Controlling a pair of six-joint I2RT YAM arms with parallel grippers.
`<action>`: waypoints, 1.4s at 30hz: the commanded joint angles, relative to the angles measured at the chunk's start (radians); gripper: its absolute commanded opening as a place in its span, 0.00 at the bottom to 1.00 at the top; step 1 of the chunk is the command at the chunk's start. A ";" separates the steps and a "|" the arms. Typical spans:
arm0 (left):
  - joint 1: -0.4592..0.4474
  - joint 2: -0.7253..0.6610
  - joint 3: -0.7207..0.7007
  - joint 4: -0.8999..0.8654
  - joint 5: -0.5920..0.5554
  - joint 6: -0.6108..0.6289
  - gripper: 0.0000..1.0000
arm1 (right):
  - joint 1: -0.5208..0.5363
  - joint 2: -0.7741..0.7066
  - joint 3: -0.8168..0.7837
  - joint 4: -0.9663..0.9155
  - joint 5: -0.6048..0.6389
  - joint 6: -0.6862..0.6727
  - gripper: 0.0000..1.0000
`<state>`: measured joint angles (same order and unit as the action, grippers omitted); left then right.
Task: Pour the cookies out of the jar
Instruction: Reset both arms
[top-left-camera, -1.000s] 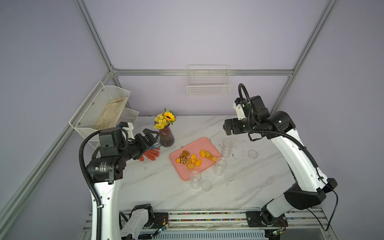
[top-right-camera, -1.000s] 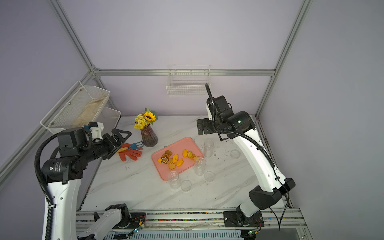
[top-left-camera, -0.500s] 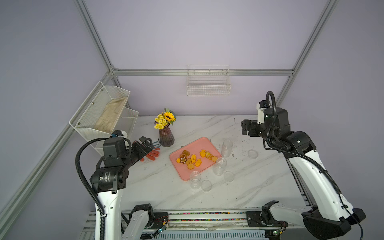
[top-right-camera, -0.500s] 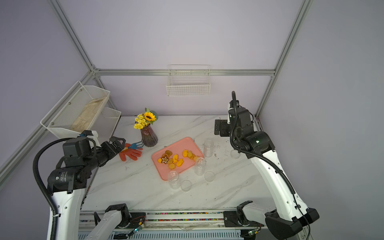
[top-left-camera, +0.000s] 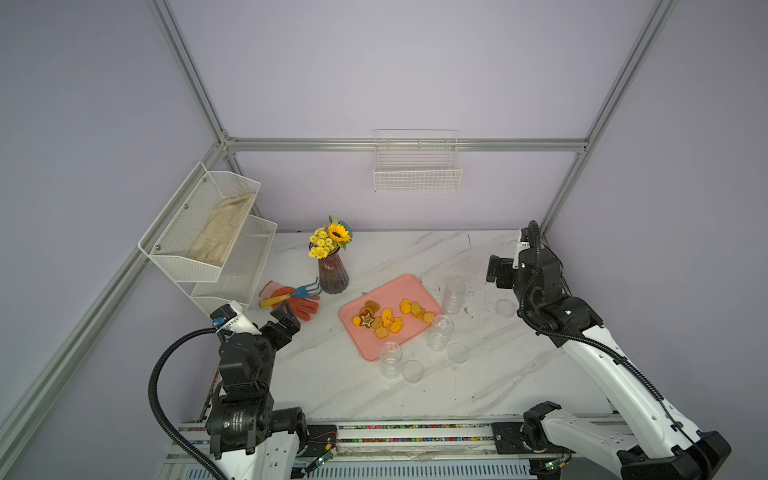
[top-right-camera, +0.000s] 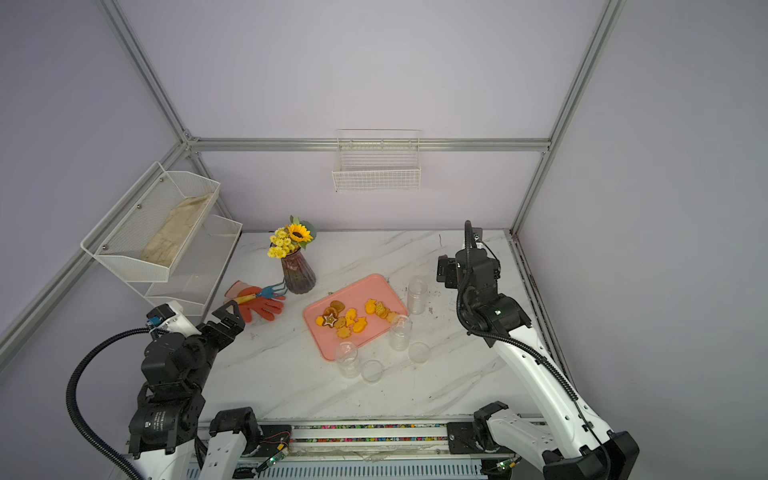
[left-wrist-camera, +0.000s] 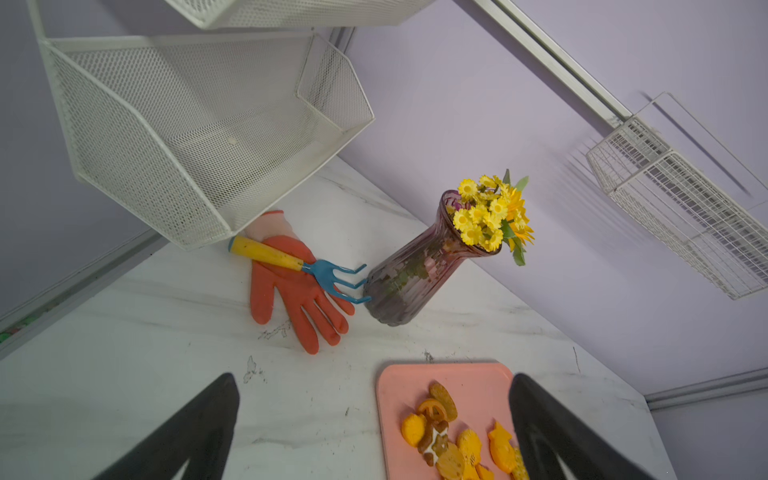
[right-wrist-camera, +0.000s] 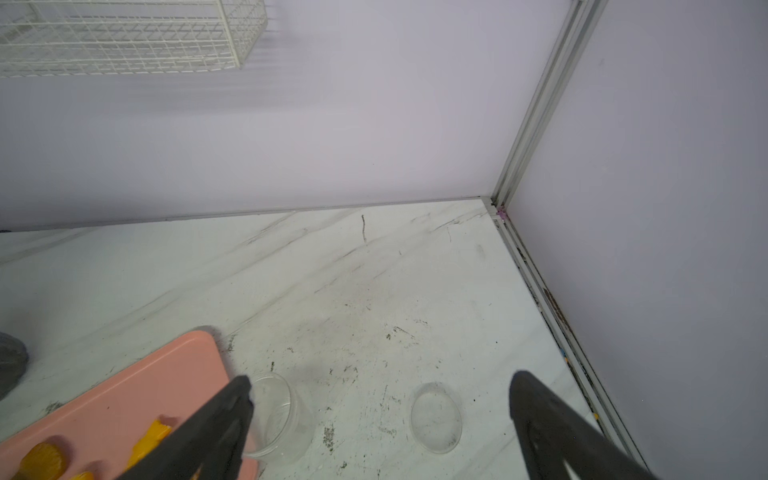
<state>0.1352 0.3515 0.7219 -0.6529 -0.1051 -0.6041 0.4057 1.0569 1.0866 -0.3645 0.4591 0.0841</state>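
The cookies (top-left-camera: 388, 318) (top-right-camera: 353, 318) lie in a loose heap on a pink tray (top-left-camera: 395, 286) (top-right-camera: 361, 286) at mid-table, orange-yellow with a few brown. Three clear jars stand upright and empty beside the tray, two at its right (top-left-camera: 439, 332), one in front (top-left-camera: 390, 359). My left gripper (top-left-camera: 286, 318) (left-wrist-camera: 374, 380) hangs open left of the tray, holding nothing. My right gripper (top-left-camera: 496, 271) (right-wrist-camera: 380, 378) is open above the back right, with a jar (right-wrist-camera: 278, 415) and a clear lid (right-wrist-camera: 435, 417) below it.
Clear lids (top-left-camera: 505, 308) (top-left-camera: 457, 352) (top-left-camera: 412, 370) lie flat near the jars. A purple vase of sunflowers (top-left-camera: 332, 274) stands behind the tray. An orange glove (top-left-camera: 309, 309) and a small rake (top-left-camera: 291, 294) lie left. A white mesh shelf (top-left-camera: 208, 232) overhangs the left edge.
Both arms have drawn back from the middle: the left one down toward the front left, the right one rightward and away from the tray. Both grippers stayed open.
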 joint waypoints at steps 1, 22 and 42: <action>0.004 -0.042 -0.093 0.121 -0.074 0.060 1.00 | -0.020 0.004 -0.043 0.094 0.071 -0.007 0.97; 0.005 -0.078 -0.270 0.172 -0.148 0.120 1.00 | -0.170 0.164 -0.294 0.313 0.002 -0.025 0.98; 0.005 -0.014 -0.381 0.366 -0.166 0.178 1.00 | -0.222 0.443 -0.402 0.651 -0.051 -0.071 0.97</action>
<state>0.1352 0.3149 0.3790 -0.3775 -0.2531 -0.4507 0.1944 1.4750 0.6952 0.1997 0.4175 0.0280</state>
